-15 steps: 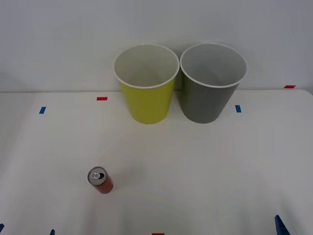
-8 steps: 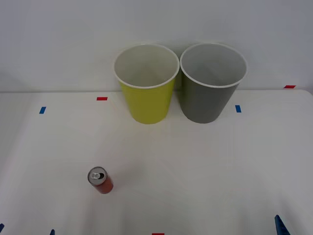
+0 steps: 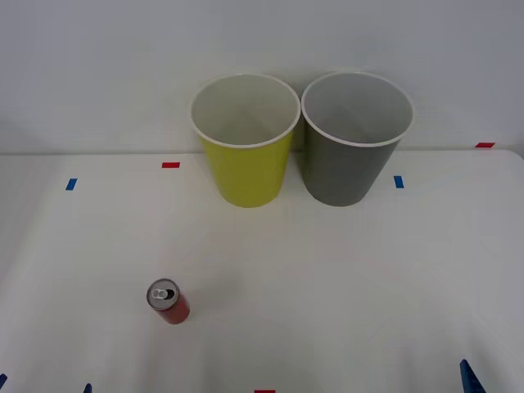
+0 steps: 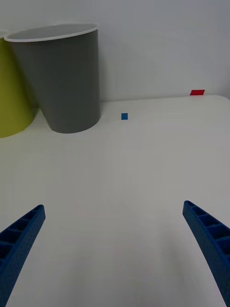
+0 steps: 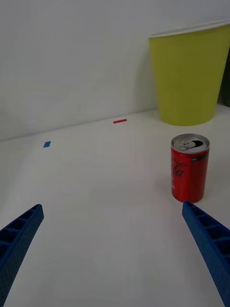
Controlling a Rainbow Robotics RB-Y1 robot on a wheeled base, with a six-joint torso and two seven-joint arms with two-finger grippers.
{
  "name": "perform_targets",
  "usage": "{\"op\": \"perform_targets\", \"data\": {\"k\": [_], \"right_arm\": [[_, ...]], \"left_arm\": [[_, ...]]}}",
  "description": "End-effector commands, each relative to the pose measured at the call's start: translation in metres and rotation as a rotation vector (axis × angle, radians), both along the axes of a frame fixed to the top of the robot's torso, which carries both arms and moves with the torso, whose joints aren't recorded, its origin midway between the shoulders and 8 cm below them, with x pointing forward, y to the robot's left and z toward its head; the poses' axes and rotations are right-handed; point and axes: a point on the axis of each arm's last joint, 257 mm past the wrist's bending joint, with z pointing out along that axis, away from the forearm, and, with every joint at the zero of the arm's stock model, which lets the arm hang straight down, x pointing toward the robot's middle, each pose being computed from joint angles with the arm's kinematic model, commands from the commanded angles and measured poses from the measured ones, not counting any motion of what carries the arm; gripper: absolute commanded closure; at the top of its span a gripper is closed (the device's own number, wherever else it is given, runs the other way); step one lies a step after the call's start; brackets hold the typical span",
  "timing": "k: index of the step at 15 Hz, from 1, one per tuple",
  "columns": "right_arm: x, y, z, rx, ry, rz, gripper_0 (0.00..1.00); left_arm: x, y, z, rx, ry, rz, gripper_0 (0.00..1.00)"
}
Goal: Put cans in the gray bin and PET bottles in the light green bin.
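Red can stands upright near the surface's front-left corner. Left gripper, wide open and empty, should straddle it squarely before carrying to gray bin. Right gripper also open, empty.

open table around the can; bins far behind.

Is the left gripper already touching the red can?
Apart. In the left wrist view the can stands upright on the table, with bare table between it and the open left gripper; neither of the fingers reaches it.
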Motion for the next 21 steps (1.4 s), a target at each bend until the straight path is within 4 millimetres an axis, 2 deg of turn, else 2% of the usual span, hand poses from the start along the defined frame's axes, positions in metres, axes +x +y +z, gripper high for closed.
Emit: {"op": "perform_targets", "data": {"k": [1,21], "right_arm": [[0.0,0.0,0.0,0.0,0.0,0.0,0.0],[0.0,0.0,0.0,0.0,0.0,0.0,0.0]], "left_arm": [[0.0,0.0,0.0,0.0,0.0,0.0,0.0],[0.0,0.0,0.0,0.0,0.0,0.0,0.0]]}}
